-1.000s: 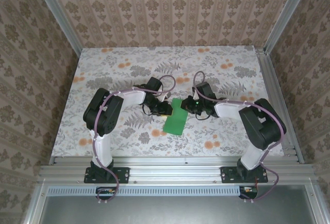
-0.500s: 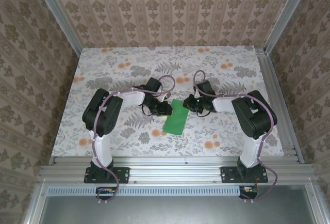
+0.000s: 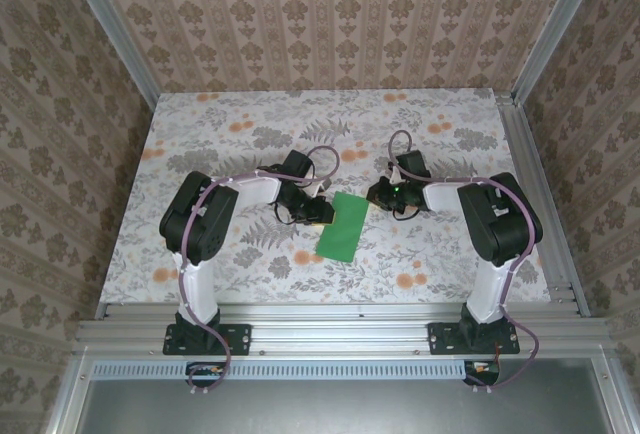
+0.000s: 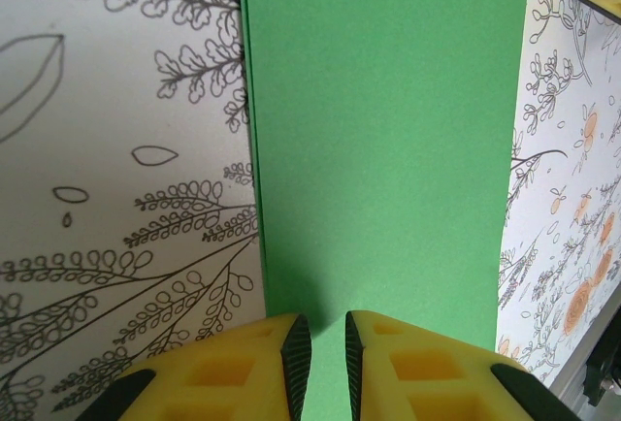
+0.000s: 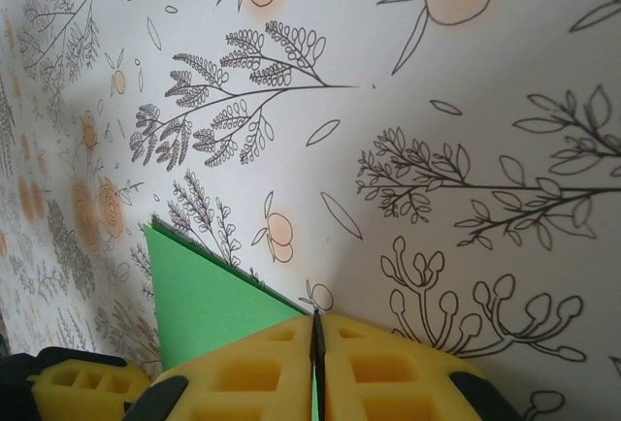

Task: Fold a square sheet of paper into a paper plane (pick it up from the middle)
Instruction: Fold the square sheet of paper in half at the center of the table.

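Right gripper has backed off rightward. The square sheet of paper lies flat mid-table, folded to a narrow strip. Left gripper is over its left edge, jaws a slit apart. Right gripper is clenched shut, just off the far right corner.

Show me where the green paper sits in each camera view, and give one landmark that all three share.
Top external: the green paper lies tilted at mid-table, slightly nearer the front edge.
Left wrist: the paper is a tall strip down the middle, from the top edge to the bottom.
Right wrist: the paper is a wedge at lower left.
Shared landmark: the floral tabletop, bordering the paper in every view.
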You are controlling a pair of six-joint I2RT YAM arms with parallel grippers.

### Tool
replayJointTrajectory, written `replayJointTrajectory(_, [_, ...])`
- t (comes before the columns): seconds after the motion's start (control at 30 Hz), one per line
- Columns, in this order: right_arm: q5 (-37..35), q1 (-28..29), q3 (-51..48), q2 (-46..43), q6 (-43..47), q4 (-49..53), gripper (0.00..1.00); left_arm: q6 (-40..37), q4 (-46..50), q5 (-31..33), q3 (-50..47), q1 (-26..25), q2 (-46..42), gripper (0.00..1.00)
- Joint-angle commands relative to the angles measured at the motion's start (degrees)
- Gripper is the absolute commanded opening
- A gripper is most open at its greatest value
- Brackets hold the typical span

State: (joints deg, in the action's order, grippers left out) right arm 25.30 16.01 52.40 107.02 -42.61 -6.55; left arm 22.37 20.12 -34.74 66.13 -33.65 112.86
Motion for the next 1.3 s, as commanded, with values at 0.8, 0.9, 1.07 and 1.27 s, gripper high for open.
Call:
replayJointTrajectory(0.8, [-0.3,18.8,-12.9,-8.9,-7.3,2.1,0.13,-2.3,7.5,11.4,-2.7,0.7,7.3,0.24])
replayJointTrajectory(0.9, [0.3,19.4,-13.8,-9.9,-6.8,3.4,0.13,-2.3,7.7,11.5,-2.5,0.7,7.4,0.24])
replayJointTrajectory(1.07, [1.1,20.9,-15.4,-11.7,-5.9,5.5,0.13,-2.5,8.1,11.6,-2.3,0.7,7.6,0.24])
replayJointTrajectory(1.27, [1.3,23.2,-16.1,-13.9,-3.4,8.9,0.13,-2.9,8.5,11.7,-1.9,0.7,8.2,0.24])
